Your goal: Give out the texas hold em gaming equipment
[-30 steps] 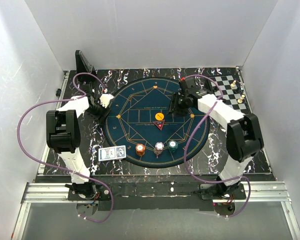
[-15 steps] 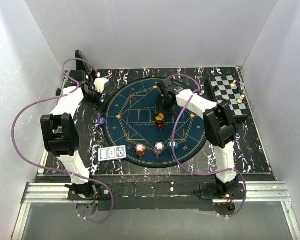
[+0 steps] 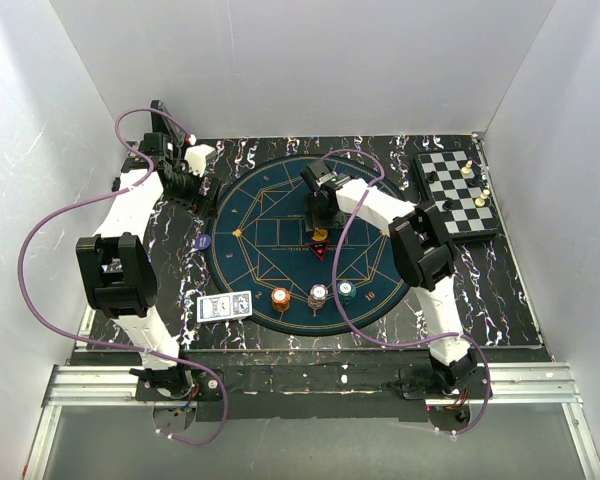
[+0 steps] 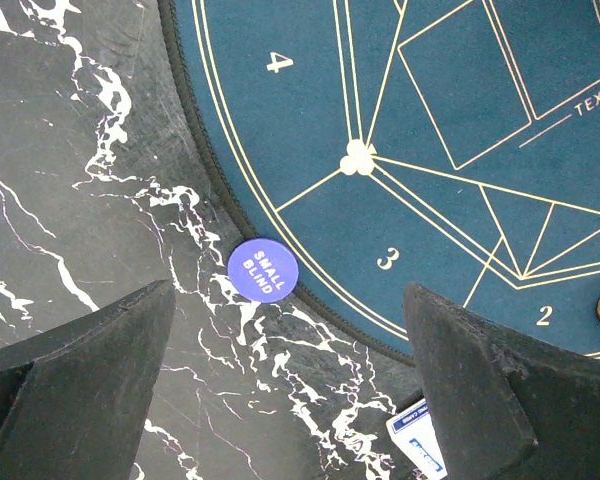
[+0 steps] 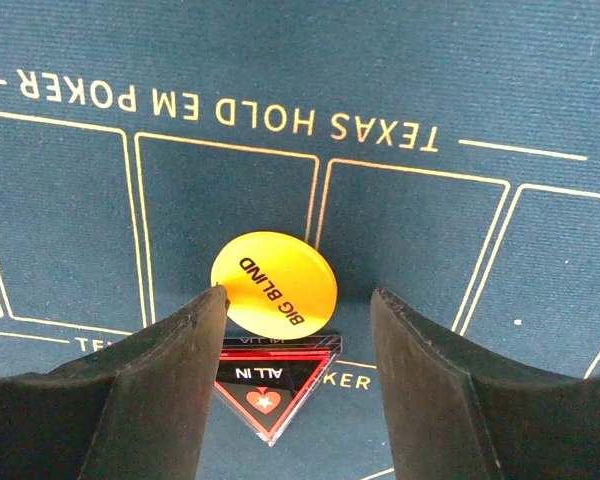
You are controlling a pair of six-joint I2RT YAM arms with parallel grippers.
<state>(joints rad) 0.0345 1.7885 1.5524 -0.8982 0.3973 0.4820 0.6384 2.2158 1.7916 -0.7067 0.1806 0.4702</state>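
**Left arm drawn back; right arm now over mat centre**

Round mat (image 3: 270, 205) fills mid-table. Left gripper (image 4: 288, 292) has pulled to the far-left corner, jaws fully spread, empty. Right gripper (image 5: 298, 293) is partly spread and clamps nothing. Cards (image 3: 225, 306) lie just off the mat's near-left rim. Striped chips (image 3: 318, 295) sit inside the near rim. Blue SMALL BLIND disc (image 4: 260, 270) rests across the mat's rim beside seat 3, presumably just released. Yellow BIG BLIND disc (image 5: 274, 284) sits between the right fingers and is the likely next pick. ALL IN triangle (image 5: 270, 385) touches it.

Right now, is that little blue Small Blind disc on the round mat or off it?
Partly on it. The Small Blind disc lies partly on the black marbled table, overlapping the dark rim of the mat.
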